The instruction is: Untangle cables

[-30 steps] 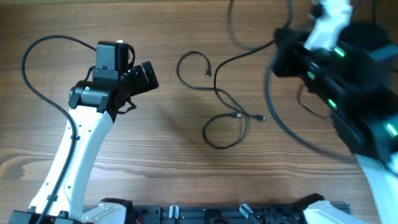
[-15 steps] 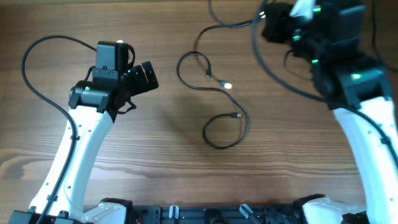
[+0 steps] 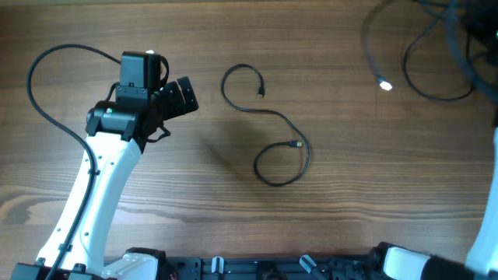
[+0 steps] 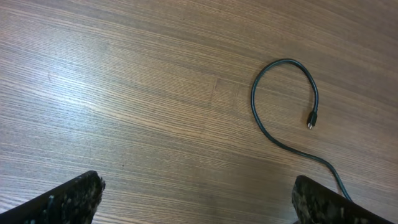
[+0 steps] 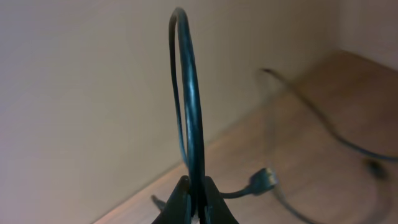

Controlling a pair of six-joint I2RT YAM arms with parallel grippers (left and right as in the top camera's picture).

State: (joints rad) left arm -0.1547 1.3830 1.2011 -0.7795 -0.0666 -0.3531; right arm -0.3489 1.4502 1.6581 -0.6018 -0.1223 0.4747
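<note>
Two cables, well apart: the S-shaped cable (image 3: 278, 116) lies flat at table centre; the looped cable (image 5: 194, 106) is held up at the far right, pinched in the right gripper (image 5: 194, 190). The left gripper (image 4: 199, 190) hovers spread, empty. Separation looks achieved; next, lay the looped cable down clear.

The right hand (image 5: 196, 200) has swept to the far right corner; the thin black pale-plugged cable (image 3: 384, 84) went with it, away from the middle.
</note>
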